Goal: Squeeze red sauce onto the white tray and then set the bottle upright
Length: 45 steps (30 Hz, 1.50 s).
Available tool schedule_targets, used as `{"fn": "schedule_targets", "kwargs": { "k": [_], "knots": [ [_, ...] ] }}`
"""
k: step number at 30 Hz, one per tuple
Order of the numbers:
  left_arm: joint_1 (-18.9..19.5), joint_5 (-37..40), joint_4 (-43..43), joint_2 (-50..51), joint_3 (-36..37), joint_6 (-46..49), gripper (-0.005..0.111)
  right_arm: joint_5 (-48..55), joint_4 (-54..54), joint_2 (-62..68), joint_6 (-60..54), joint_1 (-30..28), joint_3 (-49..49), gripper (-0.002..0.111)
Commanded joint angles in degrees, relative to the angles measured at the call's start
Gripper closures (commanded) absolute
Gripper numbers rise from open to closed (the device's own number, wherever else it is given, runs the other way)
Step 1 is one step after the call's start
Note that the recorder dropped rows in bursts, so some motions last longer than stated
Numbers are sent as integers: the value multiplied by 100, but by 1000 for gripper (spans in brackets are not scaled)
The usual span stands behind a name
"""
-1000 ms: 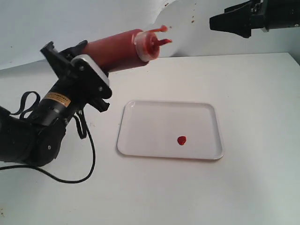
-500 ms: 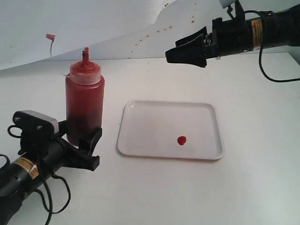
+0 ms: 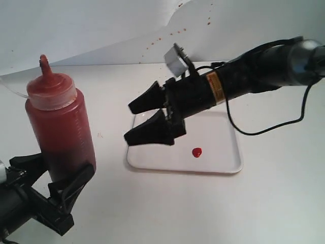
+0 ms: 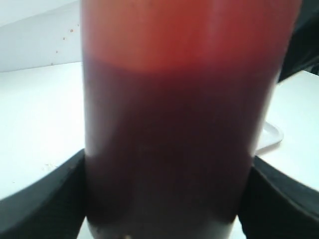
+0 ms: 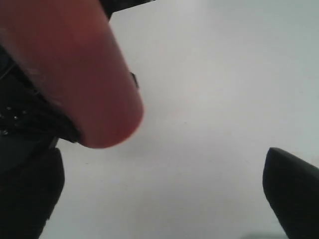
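Bottle (image 3: pixel 61 127) stood upright, left of the tray (image 3: pixel 218 145) and not touching it. Dark red sauce (image 3: pixel 197 152) filled most of the bottle, and a small round blob lay on the tray. The left gripper (image 3: pixel 58 172) held the bottle's low part between its black fingers. The right gripper (image 3: pixel 128 123) was wide open, holding nothing, over the tray's left end. A yellow label (image 3: pixel 217 86) on the right arm had writing too small to read.

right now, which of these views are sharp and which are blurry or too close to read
Exterior view: sharp and evenly lit, soft shadows, the bottle, white tray and sauce blob all crisp. Left wrist view: the bottle fills the frame, too close, soft and dark lower down. Right wrist view: slightly soft, the bottle's shape still plain to see.
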Motion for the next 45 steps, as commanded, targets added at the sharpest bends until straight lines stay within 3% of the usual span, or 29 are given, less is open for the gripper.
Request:
{"fn": "schedule_targets", "kwargs": {
  "k": [1, 4, 10, 15, 22, 24, 27, 31, 39, 42, 45],
  "knots": [
    [-2, -405, 147, -88, -14, -168, 107, -47, 44, -4, -400, 506, 62, 9],
    [-2, -405, 415, -88, -14, -173, 107, 492, 44, -16, -398, 674, 62, 11],
    [-2, 3, 317, -88, -14, -173, 107, -47, 98, -25, -403, 722, 62, 11],
    [-2, 199, 419, -88, -14, -236, 107, -47, 797, -25, -567, 798, 62, 11],
    [-2, 183, 455, -88, -14, -236, 107, 151, 919, -25, -807, 1409, 62, 13],
    [-2, 258, 560, -88, -14, -236, 107, 432, 887, -25, -833, 1565, 62, 21],
    [-2, 486, 557, -88, -14, -236, 107, 693, 725, -25, -833, 1683, 62, 48],
    [-2, 773, 557, -88, -14, -10, 107, 705, 494, -25, -833, 1683, 62, 109],
    [-2, 1127, 557, -88, -14, 69, 103, 1057, 55, -25, -807, 1670, 62, 108],
    [-2, 1547, 557, -88, -14, 69, 91, 1303, 44, -25, -807, 1670, 62, 108],
    [-2, 1625, 557, -88, -14, 69, 70, 1371, 44, -25, -831, 1670, 62, 108]
  ]
}}
